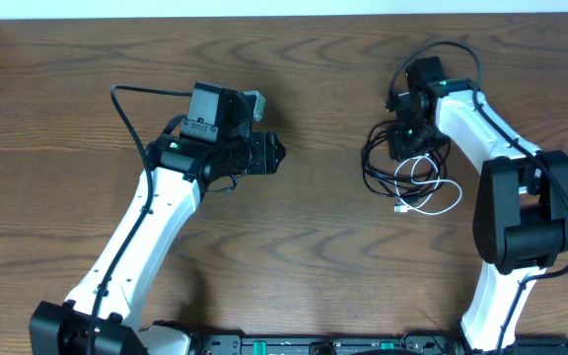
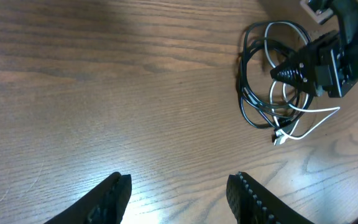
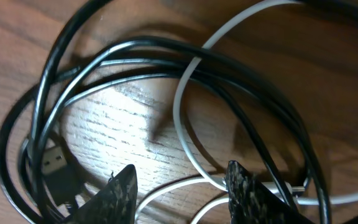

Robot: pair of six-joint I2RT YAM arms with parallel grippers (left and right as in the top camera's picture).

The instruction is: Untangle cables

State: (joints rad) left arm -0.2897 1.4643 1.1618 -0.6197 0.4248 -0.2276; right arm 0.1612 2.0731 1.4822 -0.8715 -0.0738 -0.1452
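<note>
"Brown wood bench (image 1: pixel 314 247) from overhead. Where are the cables (image 1: pixel 394 176)?"

"On the right side, a loose heap of black loops with a white one trailing toward the near edge. The right pincer (image 1: pixel 407 146) hangs directly over the heap; the left pincer (image 1: pixel 274 154) sits well apart, left of centre."

"And the left wrist view?"

"The left pincer (image 2: pixel 179 185) is about half spread over bare wood, nothing between its fingers. The cables (image 2: pixel 253 112) lie far right, with the right pincer (image 2: pixel 287 70) pointing into them."

"The right wrist view?"

"The right pincer (image 3: pixel 180 179) has its fingers parted just above the heap, gripping nothing. A white cable (image 3: pixel 182 124) curves down between them. The black cables (image 3: pixel 135 50) arc across the far side, and a black plug (image 3: pixel 55 163) lies at the left."
</note>
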